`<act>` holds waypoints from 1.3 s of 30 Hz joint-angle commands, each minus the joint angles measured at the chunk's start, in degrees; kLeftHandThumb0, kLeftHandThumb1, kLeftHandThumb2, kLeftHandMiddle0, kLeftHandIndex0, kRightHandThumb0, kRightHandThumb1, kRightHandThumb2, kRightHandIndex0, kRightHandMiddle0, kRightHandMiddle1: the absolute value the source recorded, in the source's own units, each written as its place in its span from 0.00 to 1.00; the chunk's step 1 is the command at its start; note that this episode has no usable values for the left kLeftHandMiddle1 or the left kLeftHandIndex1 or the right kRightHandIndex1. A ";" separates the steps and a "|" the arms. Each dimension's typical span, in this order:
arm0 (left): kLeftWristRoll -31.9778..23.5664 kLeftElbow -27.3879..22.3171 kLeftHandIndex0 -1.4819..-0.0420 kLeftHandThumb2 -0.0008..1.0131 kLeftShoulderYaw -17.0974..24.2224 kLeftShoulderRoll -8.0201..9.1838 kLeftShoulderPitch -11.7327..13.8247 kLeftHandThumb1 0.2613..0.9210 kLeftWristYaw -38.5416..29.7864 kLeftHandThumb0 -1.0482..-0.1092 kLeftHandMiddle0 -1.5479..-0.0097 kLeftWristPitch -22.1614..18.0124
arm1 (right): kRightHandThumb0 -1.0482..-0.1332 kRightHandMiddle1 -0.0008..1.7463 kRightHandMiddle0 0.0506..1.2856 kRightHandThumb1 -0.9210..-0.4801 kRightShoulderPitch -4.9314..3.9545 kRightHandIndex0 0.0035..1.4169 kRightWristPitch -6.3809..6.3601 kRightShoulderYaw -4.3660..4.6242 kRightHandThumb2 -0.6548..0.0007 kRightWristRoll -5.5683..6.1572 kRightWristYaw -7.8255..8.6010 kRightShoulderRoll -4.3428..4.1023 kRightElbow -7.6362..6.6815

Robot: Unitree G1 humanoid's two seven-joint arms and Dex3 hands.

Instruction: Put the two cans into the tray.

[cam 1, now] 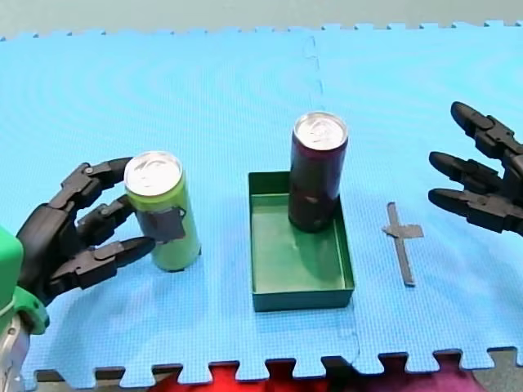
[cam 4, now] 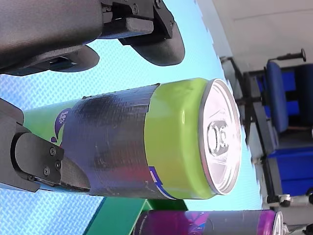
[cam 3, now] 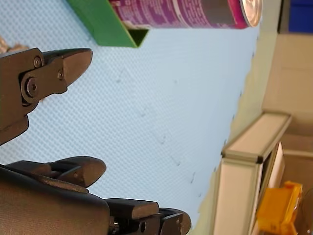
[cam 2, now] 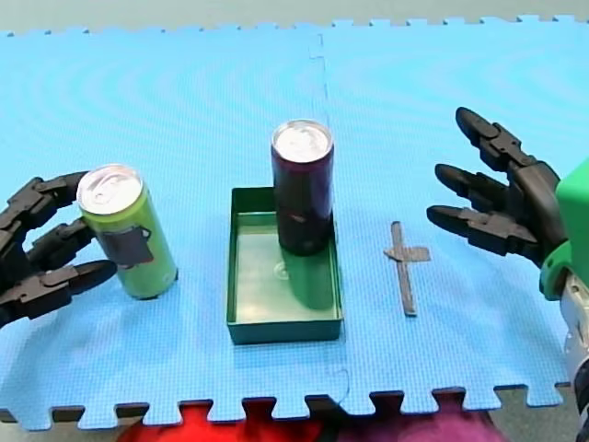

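Observation:
A green can (cam 1: 163,216) with a black taped band stands upright on the blue mat, left of the tray. My left hand (cam 1: 135,204) reaches around it: one finger (cam 4: 44,164) touches the band, while the others (cam 4: 156,44) sit a little off the can's far side. A purple can (cam 1: 317,175) stands upright inside the green tray (cam 1: 302,298), at its far end. My right hand (cam 1: 441,155) hovers to the right of the tray and holds nothing. The first wrist view shows the purple can (cam 3: 186,12) in the tray's corner (cam 3: 105,27), well away from that hand's fingers (cam 3: 73,58).
A cross of black tape (cam 1: 402,237) is stuck to the mat between the tray and my right hand. The mat's jigsaw front edge (cam 1: 270,367) runs close below the tray. A shelf unit (cam 3: 244,161) stands beyond the mat.

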 commanded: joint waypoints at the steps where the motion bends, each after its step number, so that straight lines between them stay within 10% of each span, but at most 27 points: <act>1: 0.22 0.53 0.99 0.00 -0.17 0.48 -0.51 0.85 -0.35 0.00 0.82 -0.52 | 0.03 0.00 0.05 0.19 -0.24 0.29 -0.18 -0.16 1.00 0.18 -0.03 -0.10 -0.22; 39: 1.51 9.27 0.99 0.07 -1.22 -0.21 -5.23 1.00 -3.83 0.00 0.88 -8.62 | 0.00 0.00 0.05 0.12 -0.04 0.29 -0.37 -0.25 0.99 0.28 -0.34 -0.11 -0.80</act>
